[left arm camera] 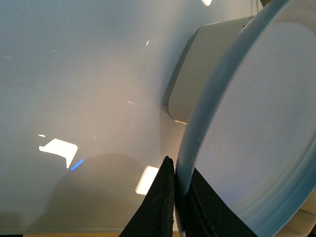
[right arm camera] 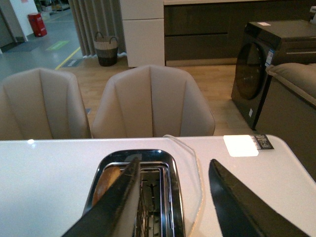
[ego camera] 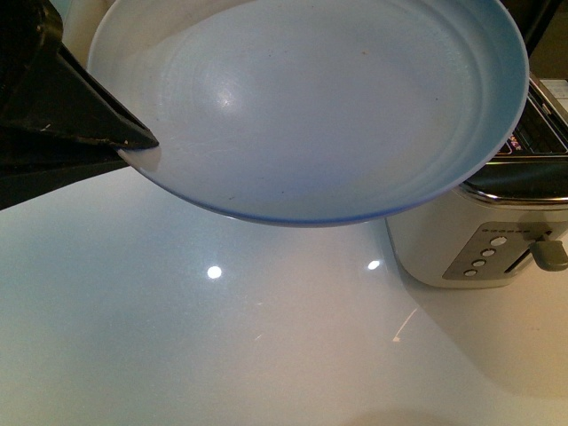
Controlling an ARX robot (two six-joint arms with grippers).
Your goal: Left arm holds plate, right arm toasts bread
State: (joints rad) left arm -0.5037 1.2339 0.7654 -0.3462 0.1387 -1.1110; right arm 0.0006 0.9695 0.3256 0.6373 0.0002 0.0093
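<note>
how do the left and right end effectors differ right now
The left end effector is shut on the rim of the plate; the right end effector is open and empty. The left is off to the side of the toaster; the right hangs over its slots, where the bread sits. Both have black tapered fingers.

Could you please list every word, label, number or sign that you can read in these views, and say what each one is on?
No text can be read in any view.
The dark panel on top of the toaster: markings too small and blurred to read.
The black tag on the table: print too small to read.
Stickers on the dark appliance: too small to read.
</note>
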